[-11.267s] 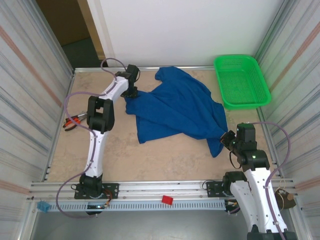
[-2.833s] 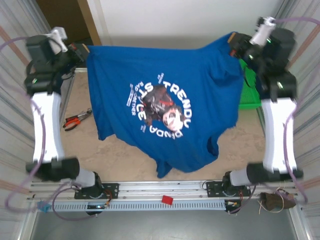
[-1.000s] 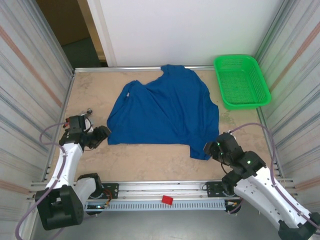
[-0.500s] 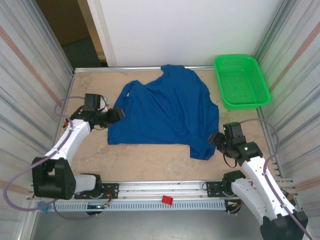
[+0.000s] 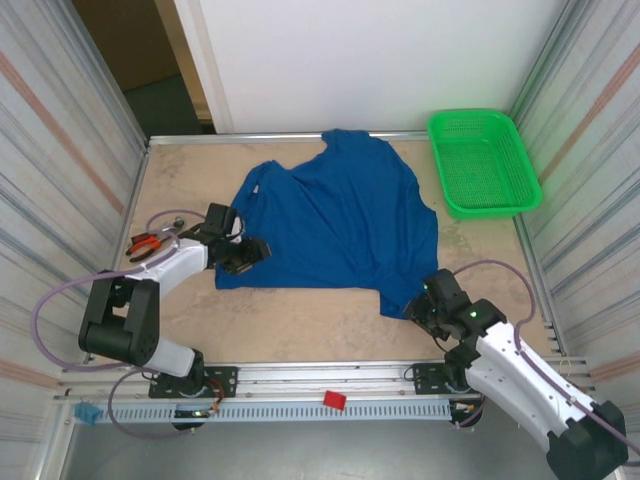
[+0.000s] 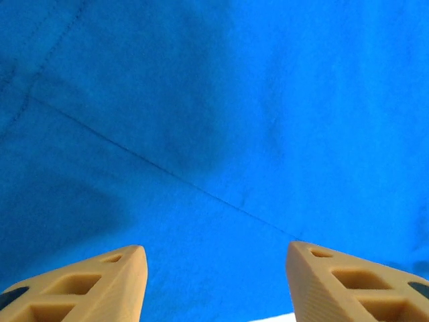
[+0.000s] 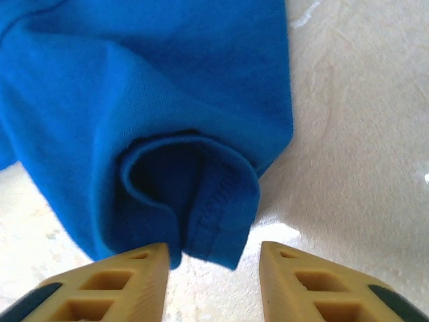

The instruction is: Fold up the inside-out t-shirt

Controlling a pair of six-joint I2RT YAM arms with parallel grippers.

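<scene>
Royal-blue cloth of the inside-out t-shirt is seen spread, somewhat rumpled, over the middle of the surface, a plain blue face turned up. One lobe reaches the far edge of the surface, and a narrower flap trails toward the near right.

The left end effector is placed low at the near-left edge of the garment. In the left wrist view the left end effector is shown with its fingers spread wide above flat blue cloth. Nothing is gripped between them, and a stitched seam is seen running diagonally across the cloth.

The right end effector is placed at the near-right flap. In the right wrist view the right end effector is only partly open. The stitched hem of a curled, open fold lies just ahead of the gap between its fingers, and whether the cloth is touched cannot be told.

A green mesh basket is set at the far right corner, apart from the shirt. Orange-handled pliers lie at the left edge of the surface, near the left arm.
</scene>
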